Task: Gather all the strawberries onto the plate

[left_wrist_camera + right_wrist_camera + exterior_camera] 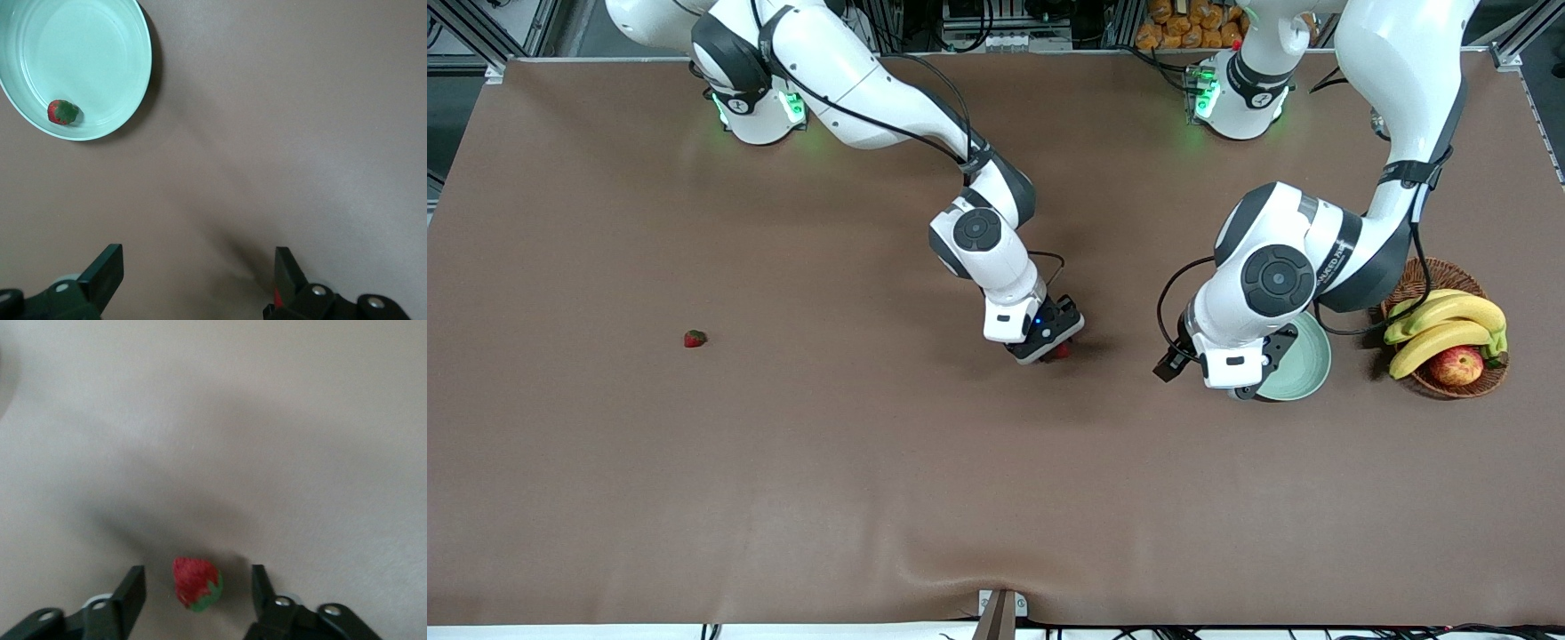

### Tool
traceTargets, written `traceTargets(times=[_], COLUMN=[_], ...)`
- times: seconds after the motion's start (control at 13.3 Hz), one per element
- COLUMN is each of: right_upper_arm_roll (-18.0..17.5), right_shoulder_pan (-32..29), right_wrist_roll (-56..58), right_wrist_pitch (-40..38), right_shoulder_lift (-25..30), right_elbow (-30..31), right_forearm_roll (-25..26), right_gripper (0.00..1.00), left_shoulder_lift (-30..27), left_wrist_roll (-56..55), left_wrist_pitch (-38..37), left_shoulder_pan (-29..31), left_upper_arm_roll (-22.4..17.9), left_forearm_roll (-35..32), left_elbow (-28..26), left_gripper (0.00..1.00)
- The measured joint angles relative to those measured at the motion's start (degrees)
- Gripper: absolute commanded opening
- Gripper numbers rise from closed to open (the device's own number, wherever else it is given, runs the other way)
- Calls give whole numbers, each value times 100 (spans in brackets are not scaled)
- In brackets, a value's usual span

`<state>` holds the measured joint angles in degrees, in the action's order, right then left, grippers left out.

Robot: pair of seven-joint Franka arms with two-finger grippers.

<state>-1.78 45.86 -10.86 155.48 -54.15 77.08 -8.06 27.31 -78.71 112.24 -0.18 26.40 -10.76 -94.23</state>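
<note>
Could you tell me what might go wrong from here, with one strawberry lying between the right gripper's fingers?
1. The right gripper stands open around a strawberry on the table, well short of the plate; the round berry may roll away.
2. The left gripper hangs open beside the plate, perhaps crowding any delivery.
3. Another strawberry lies toward the right arm's end of the table, easily overlooked.

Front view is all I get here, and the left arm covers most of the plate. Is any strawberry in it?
Observer: Yes, one strawberry lies in the plate, near its rim.
Operator: And under the right gripper?
Observer: The right gripper is open, with a second strawberry on the table between its fingers, neither finger touching it.
Operator: Left gripper holding anything?
Observer: No. The left gripper is open and empty over bare table beside the plate.
</note>
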Motion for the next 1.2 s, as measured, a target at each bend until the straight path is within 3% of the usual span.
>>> traceTargets(times=[0.23, 0.6, 0.9, 1.2], right_upper_arm_roll=[98, 114, 150, 170], right_shoulder_pan=[-201, -771, -1397, -2298], right_wrist_roll=[-5, 33, 426, 1253], right_wrist_pitch=[-30, -686, -2160, -3327], right_shoulder_lift=[118, 584, 1150, 1915], right_elbow=[-11, 219, 328, 533], right_forearm_roll=[0, 2, 4, 5], right_gripper=[100, 100, 100, 100], left_shoulder_lift=[133, 787, 1385, 1583], left_wrist_roll=[-111, -1092, -2456, -2871], left_wrist_pitch=[45, 862, 1173, 1269], left_shoulder_pan=[-129, -428, -1031, -1294], left_upper_arm_roll=[2, 5, -42, -54], left_forearm_roll=[7, 14, 14, 14], left_elbow=[2, 218, 724, 806], left_gripper=[100, 100, 100, 100])
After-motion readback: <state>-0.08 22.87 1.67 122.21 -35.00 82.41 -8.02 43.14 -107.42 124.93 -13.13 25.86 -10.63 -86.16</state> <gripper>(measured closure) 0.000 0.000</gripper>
